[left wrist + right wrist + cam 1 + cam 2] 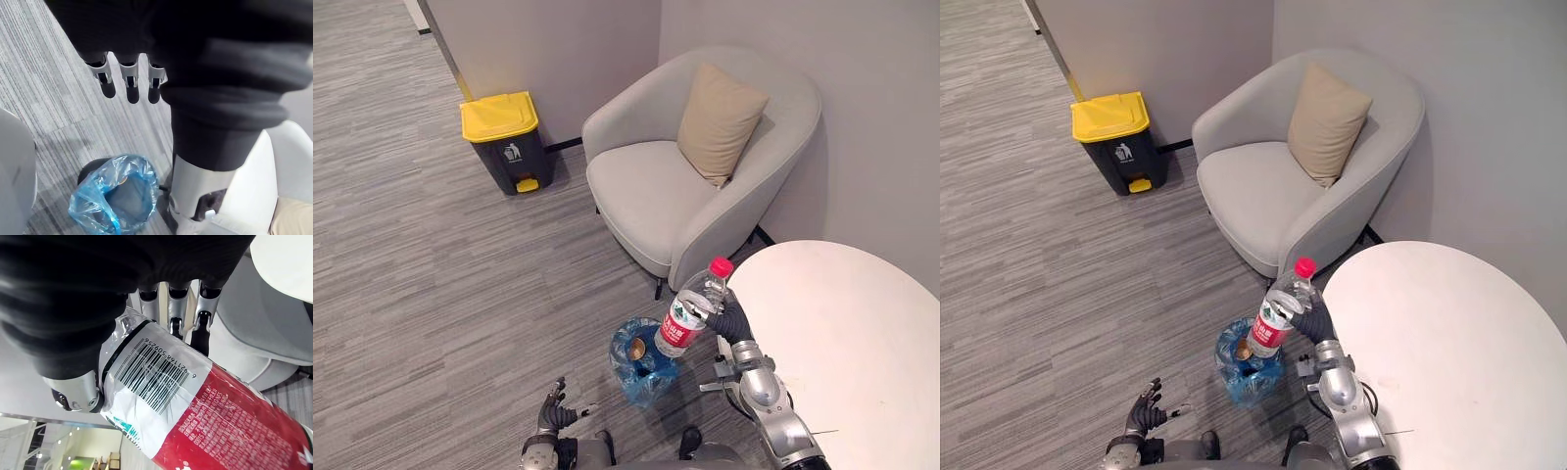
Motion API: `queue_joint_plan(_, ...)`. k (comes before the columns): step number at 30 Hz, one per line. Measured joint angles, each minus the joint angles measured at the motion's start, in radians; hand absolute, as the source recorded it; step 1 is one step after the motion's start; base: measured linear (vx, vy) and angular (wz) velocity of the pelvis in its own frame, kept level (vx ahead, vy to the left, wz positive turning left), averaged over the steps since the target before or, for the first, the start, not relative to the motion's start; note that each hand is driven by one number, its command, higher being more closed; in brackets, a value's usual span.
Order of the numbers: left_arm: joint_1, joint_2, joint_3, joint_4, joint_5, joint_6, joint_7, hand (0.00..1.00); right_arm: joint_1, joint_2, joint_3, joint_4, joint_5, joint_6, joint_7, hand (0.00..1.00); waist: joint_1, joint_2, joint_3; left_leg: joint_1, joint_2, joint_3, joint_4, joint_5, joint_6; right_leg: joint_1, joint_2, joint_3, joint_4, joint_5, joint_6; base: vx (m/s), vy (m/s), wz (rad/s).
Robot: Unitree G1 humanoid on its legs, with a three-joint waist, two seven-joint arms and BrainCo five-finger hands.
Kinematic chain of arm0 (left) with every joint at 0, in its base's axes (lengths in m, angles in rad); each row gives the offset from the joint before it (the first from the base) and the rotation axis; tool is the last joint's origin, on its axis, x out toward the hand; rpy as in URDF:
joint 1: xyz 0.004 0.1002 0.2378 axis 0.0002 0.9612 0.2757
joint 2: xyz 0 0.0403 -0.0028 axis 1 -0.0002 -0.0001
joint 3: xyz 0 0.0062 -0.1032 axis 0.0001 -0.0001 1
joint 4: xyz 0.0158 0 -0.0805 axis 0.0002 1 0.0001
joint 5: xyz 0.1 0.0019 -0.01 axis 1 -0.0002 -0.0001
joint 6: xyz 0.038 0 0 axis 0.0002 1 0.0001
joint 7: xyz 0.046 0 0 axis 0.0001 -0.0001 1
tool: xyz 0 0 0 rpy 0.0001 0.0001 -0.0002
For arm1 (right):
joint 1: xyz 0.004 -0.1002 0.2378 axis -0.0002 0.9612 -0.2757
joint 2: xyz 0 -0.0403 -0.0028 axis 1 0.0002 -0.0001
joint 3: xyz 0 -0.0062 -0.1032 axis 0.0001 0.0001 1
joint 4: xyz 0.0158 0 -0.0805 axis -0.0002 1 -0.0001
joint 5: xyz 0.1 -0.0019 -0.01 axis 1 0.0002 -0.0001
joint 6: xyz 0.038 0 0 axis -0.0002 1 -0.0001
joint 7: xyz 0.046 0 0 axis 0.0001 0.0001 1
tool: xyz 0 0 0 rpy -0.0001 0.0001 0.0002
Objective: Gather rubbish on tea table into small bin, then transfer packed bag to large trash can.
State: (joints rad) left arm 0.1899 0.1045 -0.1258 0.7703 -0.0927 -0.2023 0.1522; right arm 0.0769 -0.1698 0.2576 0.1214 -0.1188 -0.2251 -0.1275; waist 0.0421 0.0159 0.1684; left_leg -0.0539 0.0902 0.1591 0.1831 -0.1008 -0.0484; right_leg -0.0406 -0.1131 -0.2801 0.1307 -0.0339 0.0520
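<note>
Trash can (504, 142) sits upper left, armchair (641, 196) with cushion (720, 122) upper centre. Small bin (631, 388) stands lower centre, left of table (847, 338).

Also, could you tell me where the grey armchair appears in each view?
Left eye view: the armchair sits upper centre, against the walls.
Right eye view: upper centre again.
Left wrist view: its pale side, beside the beige cushion.
Right wrist view: its grey seat, behind the bottle.
Shared landmark: the blue-lined bin near the chair, in both eye views and the left wrist view.
</note>
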Motion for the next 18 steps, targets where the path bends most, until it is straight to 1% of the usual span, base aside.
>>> queue_joint_plan(1, -0.026, 0.000, -0.001, 0.017, 0.000, 0.000, 0.000, 0.00, -0.041, -0.013, 0.025, 0.021, -0.002, -0.001, 0.002, 1.00, 0.000, 0.007, 0.022, -0.031, 0.000, -0.003, 0.029, 0.000, 0.000, -0.028, -0.005, 0.000, 0.027, -0.001, -0.001, -0.13, -0.001, 0.08)
queue_joint_plan(2, -0.059, 0.001, 0.000, 0.026, 0.000, 0.001, 0.001, 0.00, -0.095, -0.029, 0.044, 0.045, -0.005, -0.001, 0.002, 1.00, 0.000, 0.013, 0.056, -0.074, 0.000, -0.008, 0.066, 0.000, 0.000, -0.068, -0.013, 0.000, 0.066, -0.006, -0.008, -0.22, -0.004, 0.11)
queue_joint_plan(4, -0.099, 0.003, 0.001, 0.026, -0.001, 0.000, 0.002, 0.00, -0.169, -0.043, 0.062, 0.084, -0.010, -0.001, 0.000, 1.00, 0.000, 0.018, 0.096, -0.135, 0.001, -0.013, 0.116, -0.001, 0.000, -0.132, -0.022, -0.001, 0.122, -0.017, -0.014, -0.22, -0.005, 0.17)
queue_joint_plan(5, -0.144, 0.012, 0.001, 0.025, -0.001, -0.001, 0.004, 0.00, -0.244, -0.051, 0.079, 0.120, -0.011, 0.000, -0.002, 1.00, 0.002, 0.022, 0.152, -0.195, 0.003, -0.018, 0.166, -0.006, 0.006, -0.197, -0.033, -0.006, 0.192, -0.031, -0.022, -0.19, -0.005, 0.20)
queue_joint_plan(6, -0.158, 0.018, 0.002, 0.025, -0.002, -0.001, 0.004, 0.00, -0.271, -0.054, 0.082, 0.133, -0.011, 0.000, -0.003, 1.00, 0.002, 0.021, 0.167, -0.221, 0.005, -0.019, 0.181, -0.010, 0.012, -0.223, -0.038, -0.007, 0.218, -0.038, -0.025, -0.27, 0.007, 0.23)
queue_joint_plan(8, -0.208, 0.035, 0.010, 0.025, -0.010, -0.001, 0.011, 0.00, -0.356, -0.076, 0.117, 0.157, -0.014, 0.001, -0.005, 1.00, 0.007, 0.020, 0.209, -0.340, 0.009, -0.021, 0.256, -0.027, 0.020, -0.346, -0.063, -0.007, 0.314, -0.064, -0.029, -0.37, 0.008, 0.16)
queue_joint_plan(10, -0.237, 0.039, 0.019, 0.025, -0.014, -0.002, 0.026, 0.00, -0.413, -0.087, 0.137, 0.182, -0.026, 0.004, -0.007, 1.00, 0.016, 0.027, 0.242, -0.400, 0.011, -0.017, 0.287, -0.029, 0.024, -0.406, -0.073, -0.008, 0.354, -0.069, -0.033, -0.25, -0.008, 0.14)
queue_joint_plan(11, -0.246, 0.040, 0.022, 0.025, -0.015, -0.001, 0.028, 0.00, -0.428, -0.093, 0.139, 0.191, -0.033, 0.004, -0.008, 1.00, 0.020, 0.028, 0.248, -0.420, 0.011, -0.015, 0.296, -0.028, 0.024, -0.428, -0.081, -0.008, 0.366, -0.069, -0.035, -0.21, -0.008, 0.14)
queue_joint_plan(12, -0.263, 0.042, 0.025, 0.025, -0.016, -0.002, 0.035, 0.00, -0.458, -0.094, 0.144, 0.214, -0.041, 0.005, -0.018, 1.00, 0.027, 0.029, 0.248, -0.472, 0.014, -0.015, 0.317, -0.028, 0.024, -0.479, -0.087, -0.008, 0.391, -0.069, -0.037, -0.18, 0.002, 0.17)
queue_joint_plan(13, -0.284, 0.040, 0.031, 0.026, -0.018, -0.002, 0.047, 0.00, -0.491, -0.094, 0.144, 0.242, -0.043, 0.007, -0.029, 1.00, 0.029, 0.030, 0.249, -0.525, 0.015, -0.018, 0.342, -0.028, 0.025, -0.525, -0.097, -0.017, 0.416, -0.071, -0.041, -0.16, -0.006, 0.22)
queue_joint_plan(14, -0.295, 0.039, 0.038, 0.026, -0.022, -0.002, 0.049, 0.00, -0.513, -0.092, 0.145, 0.259, -0.045, 0.009, -0.032, 1.00, 0.029, 0.031, 0.251, -0.551, 0.017, -0.020, 0.358, -0.028, 0.025, -0.547, -0.100, -0.020, 0.431, -0.071, -0.042, -0.14, -0.015, 0.22)
queue_joint_plan(15, -0.319, 0.034, 0.055, 0.023, -0.023, -0.003, 0.053, 0.00, -0.543, -0.097, 0.144, 0.263, -0.050, 0.017, -0.046, 1.00, 0.030, 0.033, 0.255, -0.605, 0.034, -0.019, 0.396, -0.024, 0.030, -0.596, -0.102, -0.023, 0.464, -0.074, -0.047, -0.12, -0.026, 0.17)
queue_joint_plan(16, -0.345, 0.032, 0.066, 0.023, -0.025, -0.003, 0.063, 0.00, -0.575, -0.097, 0.143, 0.262, -0.050, 0.017, -0.061, 1.00, 0.031, 0.033, 0.259, -0.664, 0.038, -0.019, 0.432, -0.025, 0.031, -0.647, -0.109, -0.029, 0.498, -0.079, -0.052, -0.13, -0.016, 0.15)
queue_joint_plan(17, -0.359, 0.031, 0.075, 0.021, -0.025, -0.003, 0.067, 0.00, -0.595, -0.097, 0.143, 0.261, -0.050, 0.018, -0.068, 1.00, 0.030, 0.033, 0.265, -0.690, 0.039, -0.020, 0.446, -0.025, 0.031, -0.669, -0.115, -0.032, 0.514, -0.081, -0.055, -0.12, -0.008, 0.17)
queue_joint_plan(18, -0.383, 0.019, 0.102, -0.002, -0.032, -0.003, 0.072, 0.00, -0.628, -0.097, 0.141, 0.251, -0.051, 0.018, -0.087, 1.00, 0.028, 0.033, 0.273, -0.746, 0.051, -0.018, 0.479, -0.026, 0.032, -0.720, -0.124, -0.037, 0.548, -0.087, -0.059, -0.11, 0.000, 0.24)
